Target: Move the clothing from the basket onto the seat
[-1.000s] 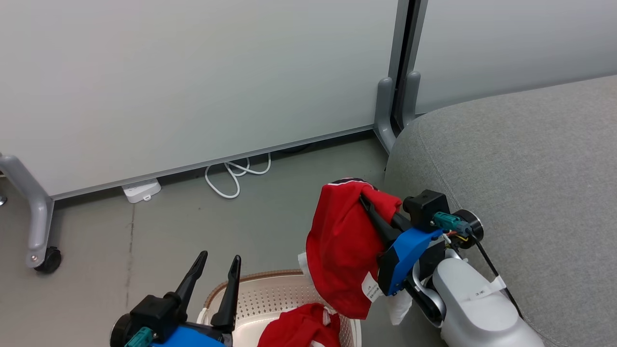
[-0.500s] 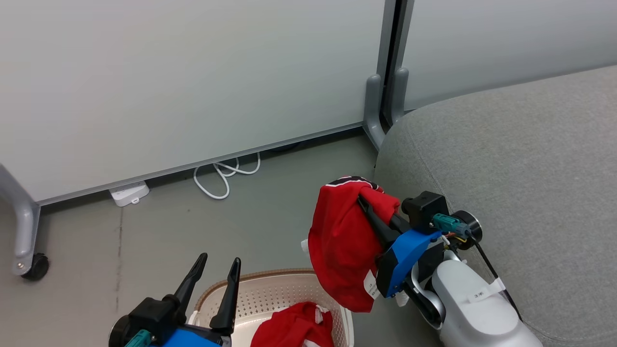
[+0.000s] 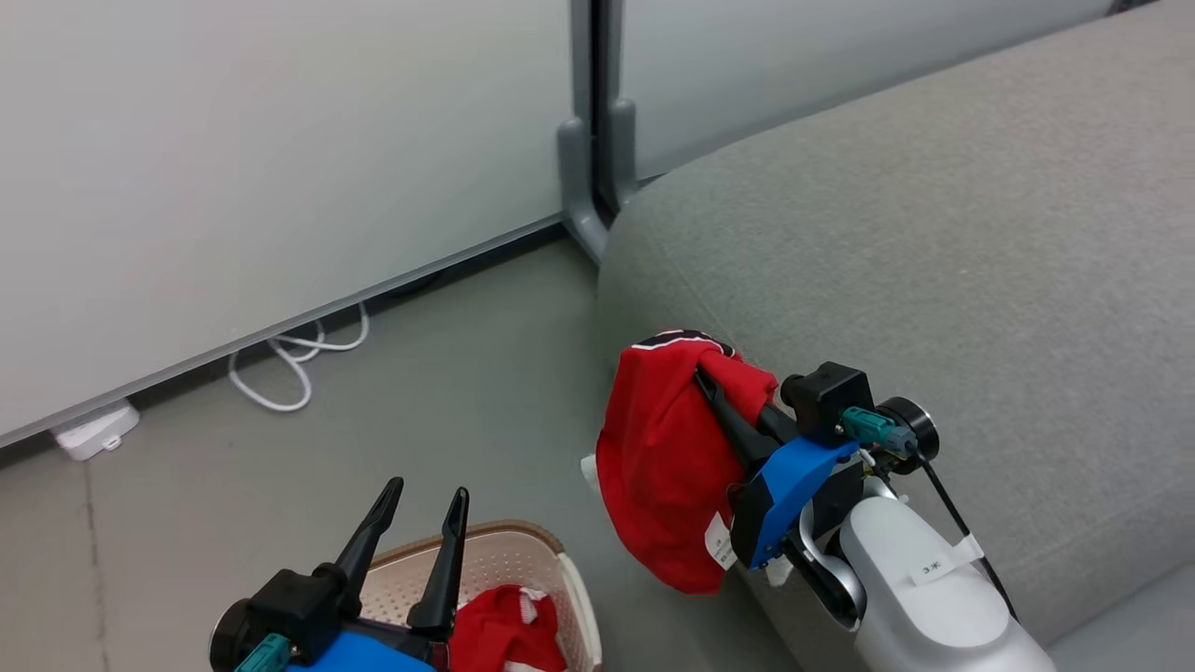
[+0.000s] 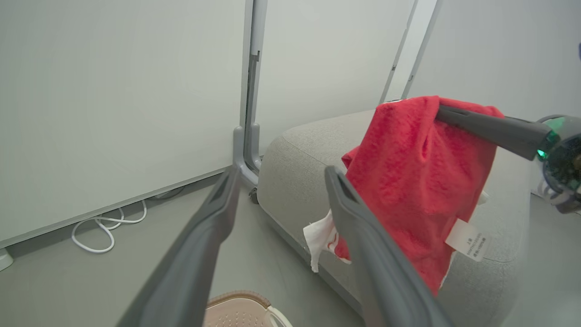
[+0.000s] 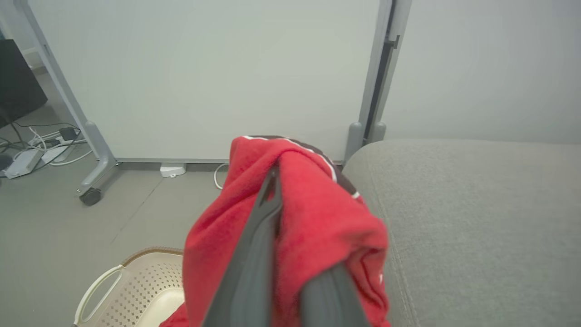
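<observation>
Beside the near left corner of the grey seat [image 3: 934,233], the right claw [image 3: 702,381] is pinched tight on a red garment [image 3: 653,457]. The cloth hangs in the air against the seat's rounded side, above the floor [image 3: 448,401], with a white label dangling from it. Nearer and to the left, the basket [image 3: 523,534] stands on the floor with the second red garment [image 3: 499,630] lying inside. The left claw [image 3: 427,488] hovers over the basket, fingers spread and holding nothing.

Far to the left, a looped white cable [image 3: 280,373] and a small white box [image 3: 93,431] lie at the foot of a pale partition [image 3: 233,140]. A grey post [image 3: 588,168] joins two panels close to the seat's far corner. The right wrist view shows a wheeled grey leg [image 5: 93,181] of the partition, with more cables [image 5: 27,150] beyond it. The floor is smooth and grey.
</observation>
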Tool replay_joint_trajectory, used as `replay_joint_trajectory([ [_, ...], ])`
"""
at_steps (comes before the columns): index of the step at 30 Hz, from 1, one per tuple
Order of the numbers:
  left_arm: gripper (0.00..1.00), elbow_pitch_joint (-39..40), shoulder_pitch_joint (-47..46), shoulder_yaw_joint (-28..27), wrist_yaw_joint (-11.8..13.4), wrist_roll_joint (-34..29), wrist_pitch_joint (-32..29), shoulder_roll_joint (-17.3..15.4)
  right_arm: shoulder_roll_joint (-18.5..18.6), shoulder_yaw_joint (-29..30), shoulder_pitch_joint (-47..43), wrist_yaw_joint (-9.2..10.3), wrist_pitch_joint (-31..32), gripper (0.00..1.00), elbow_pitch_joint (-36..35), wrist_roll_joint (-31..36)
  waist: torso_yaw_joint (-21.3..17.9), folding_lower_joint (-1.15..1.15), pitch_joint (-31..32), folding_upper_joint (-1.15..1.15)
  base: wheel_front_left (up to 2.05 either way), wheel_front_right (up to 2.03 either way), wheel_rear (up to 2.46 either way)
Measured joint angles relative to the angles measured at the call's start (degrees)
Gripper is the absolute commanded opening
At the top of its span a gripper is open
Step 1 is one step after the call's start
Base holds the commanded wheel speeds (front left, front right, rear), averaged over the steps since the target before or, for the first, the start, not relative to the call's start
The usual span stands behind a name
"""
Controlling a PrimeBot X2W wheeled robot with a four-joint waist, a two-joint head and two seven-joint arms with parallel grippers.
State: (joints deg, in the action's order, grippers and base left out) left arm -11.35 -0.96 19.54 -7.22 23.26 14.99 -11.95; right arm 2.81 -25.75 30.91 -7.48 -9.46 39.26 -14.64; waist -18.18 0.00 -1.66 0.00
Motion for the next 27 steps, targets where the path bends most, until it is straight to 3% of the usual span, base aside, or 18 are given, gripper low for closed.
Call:
replay_joint_trajectory([
  [13, 1.00, 0.66, -0.22, 0.48, 0.00, -0.18, 0.00, 0.05, 0.03, 1.40, -1.31, 0.00, 0.57, 0.00, -1.90, 0.87, -8.95, 0.00, -1.04, 0.00, 0.00, 0.00, 0.00],
  [22, 1.00, 0.68, -0.71, 1.05, 0.00, -0.24, 0.00, -0.33, 0.02, 3.02, -1.85, 0.00, 1.22, 0.00, -2.58, 0.74, -9.44, 0.00, -2.05, 0.00, 0.00, 0.00, 0.00],
  [27, 1.00, 1.98, -1.66, 1.47, 0.00, -0.24, 0.01, -1.75, 0.07, 8.59, 2.89, 0.00, 2.52, 0.00, -0.89, -0.10, -8.96, 0.00, -4.21, 0.00, 0.00, 0.00, 0.00],
])
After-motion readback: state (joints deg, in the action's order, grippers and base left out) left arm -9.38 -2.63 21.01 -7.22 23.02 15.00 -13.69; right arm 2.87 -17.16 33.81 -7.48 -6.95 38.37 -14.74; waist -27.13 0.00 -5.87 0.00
